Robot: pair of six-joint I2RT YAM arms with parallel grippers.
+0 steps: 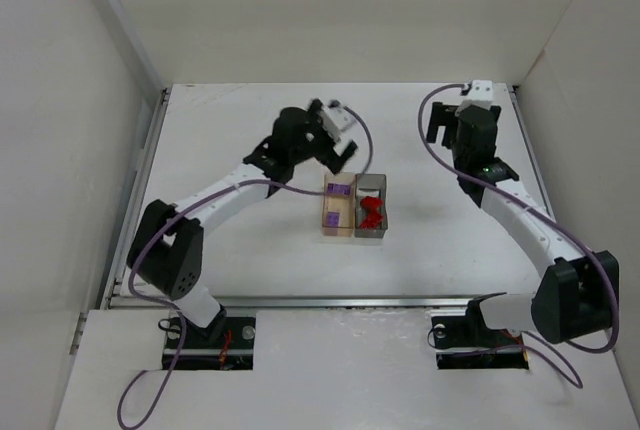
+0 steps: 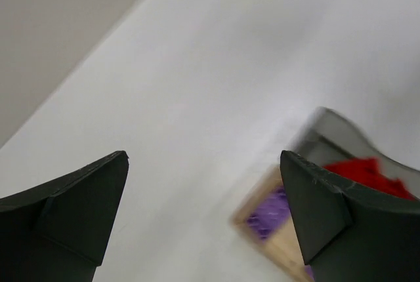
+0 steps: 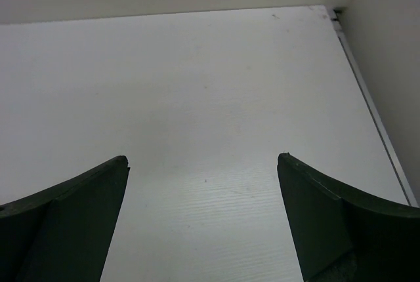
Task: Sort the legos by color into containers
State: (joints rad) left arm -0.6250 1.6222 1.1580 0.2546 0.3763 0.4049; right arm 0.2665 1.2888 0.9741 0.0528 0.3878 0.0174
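The tan tray and the dark grey tray stand side by side mid-table. Two purple legos lie in the tan tray. Red legos lie in the grey tray. My left gripper hovers just behind and left of the trays, open and empty. Its wrist view is blurred; it shows the tan tray's corner, a purple lego, the grey tray and red legos by the right finger. My right gripper is open and empty at the far right, over bare table.
White walls close in the table on the left, far and right sides. A metal rail runs along the left edge. The right wall's edge strip shows in the right wrist view. No loose bricks show on the table.
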